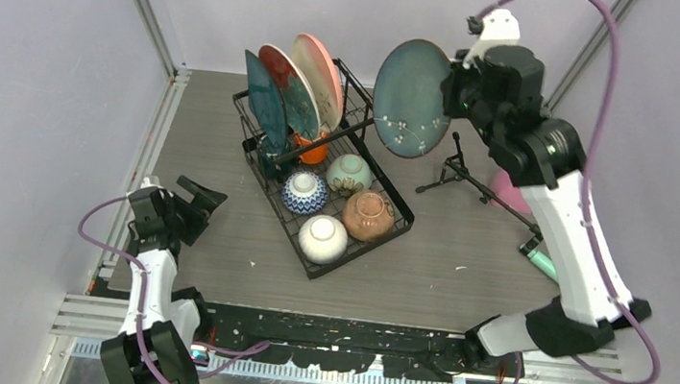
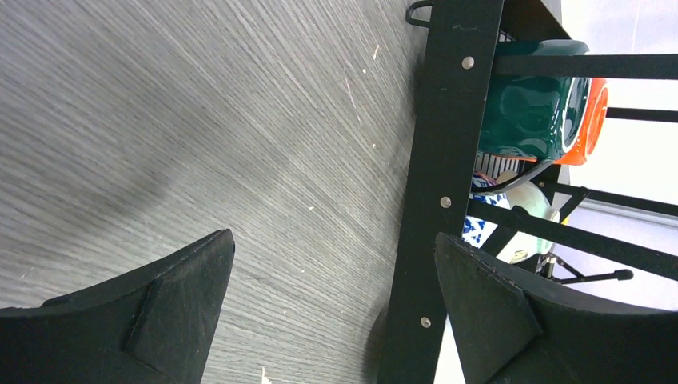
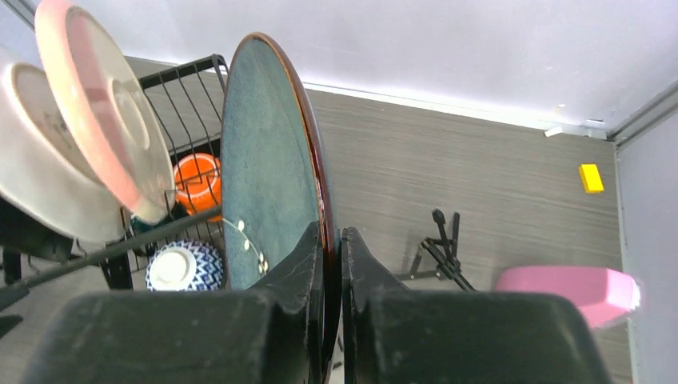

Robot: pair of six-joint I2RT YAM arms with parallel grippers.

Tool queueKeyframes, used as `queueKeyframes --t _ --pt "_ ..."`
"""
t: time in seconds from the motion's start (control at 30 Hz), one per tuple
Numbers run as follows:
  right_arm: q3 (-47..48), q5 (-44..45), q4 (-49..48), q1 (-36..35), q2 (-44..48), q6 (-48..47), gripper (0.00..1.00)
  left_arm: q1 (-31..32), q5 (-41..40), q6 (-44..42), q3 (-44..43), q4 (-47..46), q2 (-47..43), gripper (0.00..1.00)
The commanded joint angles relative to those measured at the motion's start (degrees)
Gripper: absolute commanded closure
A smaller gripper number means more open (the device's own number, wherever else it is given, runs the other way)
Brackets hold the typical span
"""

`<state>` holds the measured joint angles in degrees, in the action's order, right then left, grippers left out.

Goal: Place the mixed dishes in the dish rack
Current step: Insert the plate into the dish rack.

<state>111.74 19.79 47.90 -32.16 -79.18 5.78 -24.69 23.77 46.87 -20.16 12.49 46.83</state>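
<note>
The plate (image 1: pixel 412 97) is clamped upright by the right gripper (image 1: pixel 450 94) to fit a rack (image 1: pixel 363 250) slot; the left gripper (image 1: pixel 202 207) is spread open.

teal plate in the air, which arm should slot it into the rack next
Right. The right gripper is shut on the teal plate, holding it upright beside the dish rack. The left gripper is open and empty, low over the table.

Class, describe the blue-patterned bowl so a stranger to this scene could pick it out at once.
Start at the black wire dish rack on the table. Four bowls sit in its low tray, before the upright plates. The blue-patterned bowl alone is patterned in blue and white; its neighbours are not.
</note>
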Motion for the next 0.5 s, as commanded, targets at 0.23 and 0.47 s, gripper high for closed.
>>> queueKeyframes --t 0.23,0.47 --pt "21.3 -0.2 -13.4 -0.2 -16.7 0.6 1.00 0.3 2.5 -3.2 -1.1 -5.8 5.0 0.00" --pt "22.8 -1.4 -15.6 -0.6 -22.3 0.9 1.00 0.3 3.4 -4.6 -2.3 -6.2 9.2 0.00"
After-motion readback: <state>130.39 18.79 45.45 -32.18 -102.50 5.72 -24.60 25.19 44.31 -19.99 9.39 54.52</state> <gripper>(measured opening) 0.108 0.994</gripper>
